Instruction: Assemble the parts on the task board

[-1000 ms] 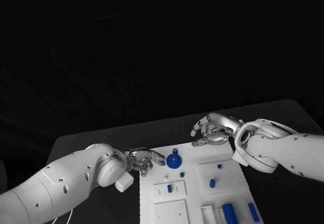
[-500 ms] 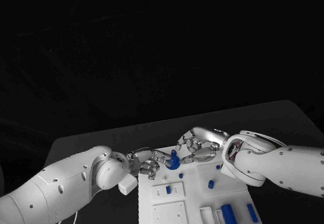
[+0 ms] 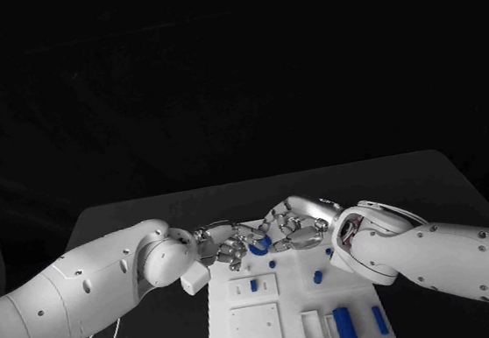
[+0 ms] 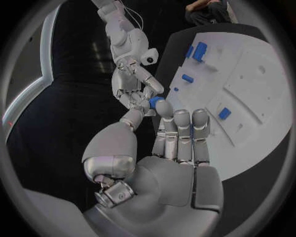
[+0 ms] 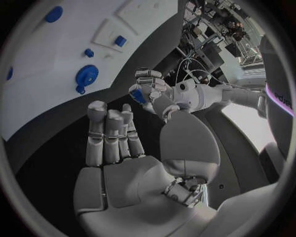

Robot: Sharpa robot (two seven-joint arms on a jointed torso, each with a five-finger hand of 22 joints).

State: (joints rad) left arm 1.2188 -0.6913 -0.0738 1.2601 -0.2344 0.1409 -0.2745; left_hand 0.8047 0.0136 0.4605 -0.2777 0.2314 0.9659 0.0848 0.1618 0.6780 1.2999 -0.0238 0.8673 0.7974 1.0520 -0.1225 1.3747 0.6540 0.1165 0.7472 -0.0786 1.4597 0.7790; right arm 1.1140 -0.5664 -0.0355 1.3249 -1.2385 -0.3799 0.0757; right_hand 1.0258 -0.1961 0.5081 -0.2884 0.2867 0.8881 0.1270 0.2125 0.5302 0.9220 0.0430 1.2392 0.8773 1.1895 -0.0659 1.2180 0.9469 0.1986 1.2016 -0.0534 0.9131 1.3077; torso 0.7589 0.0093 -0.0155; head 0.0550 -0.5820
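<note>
My left hand pinches a small blue part between thumb and fingertips, just above the far end of the white task board. The right wrist view shows that left hand with the blue part in its tips. My right hand is close opposite it, fingers partly curled and palm bare. I cannot tell whether its fingertips touch the part. A blue gear-shaped part lies flat on the board under the two hands.
Small blue parts sit mid-board. Two long blue blocks lie at the near right, beside two open white trays. Black table surrounds the board.
My right hand has swung left from the board's far right corner until it faces the left hand. The left hand has edged slightly toward it, over the blue gear.
</note>
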